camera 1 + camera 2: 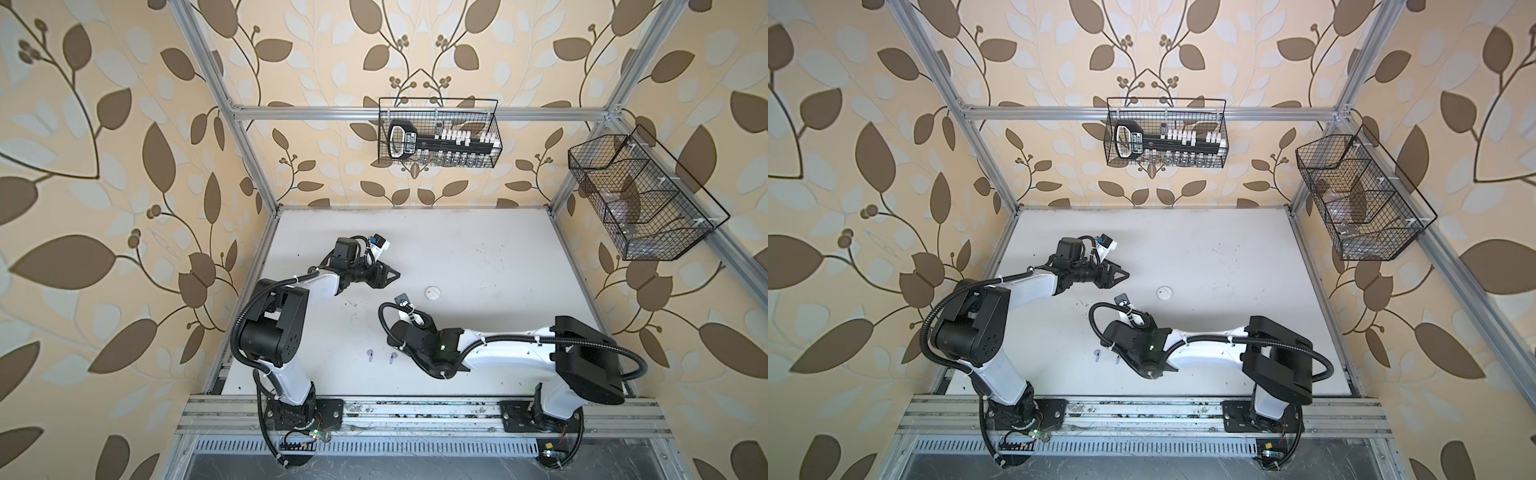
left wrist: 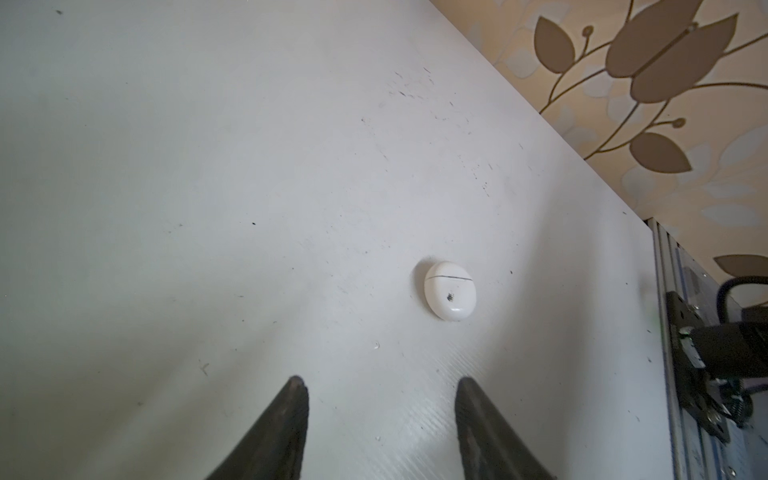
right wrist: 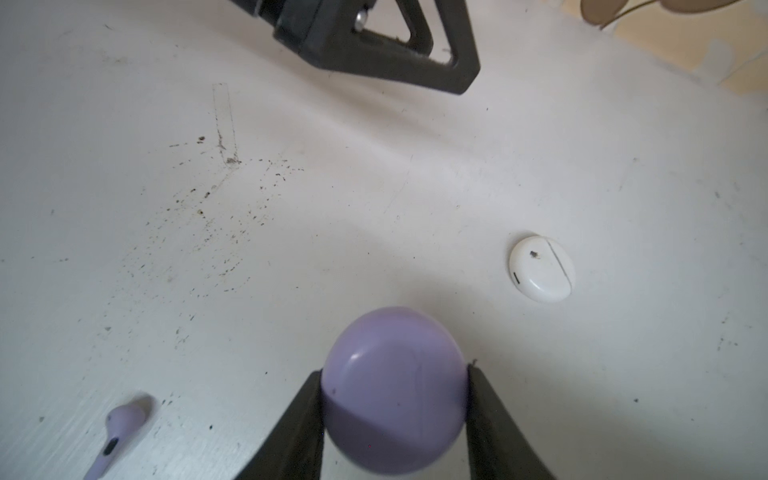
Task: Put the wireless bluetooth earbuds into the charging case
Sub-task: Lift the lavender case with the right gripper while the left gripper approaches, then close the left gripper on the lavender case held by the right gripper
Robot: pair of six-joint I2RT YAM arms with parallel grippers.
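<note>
Right wrist: right gripper (image 3: 395, 370) clamped on lavender case (image 3: 395, 415) | left wrist: left gripper (image 2: 381, 382) parted, white case (image 2: 450, 291) (lid shut) ahead on table (image 2: 166, 166) | in both top views: two earbuds (image 1: 370, 354) (image 1: 392, 357) lie beside right gripper

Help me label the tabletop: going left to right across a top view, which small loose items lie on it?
left lavender earbud → right lavender earbud → white charging case
</note>
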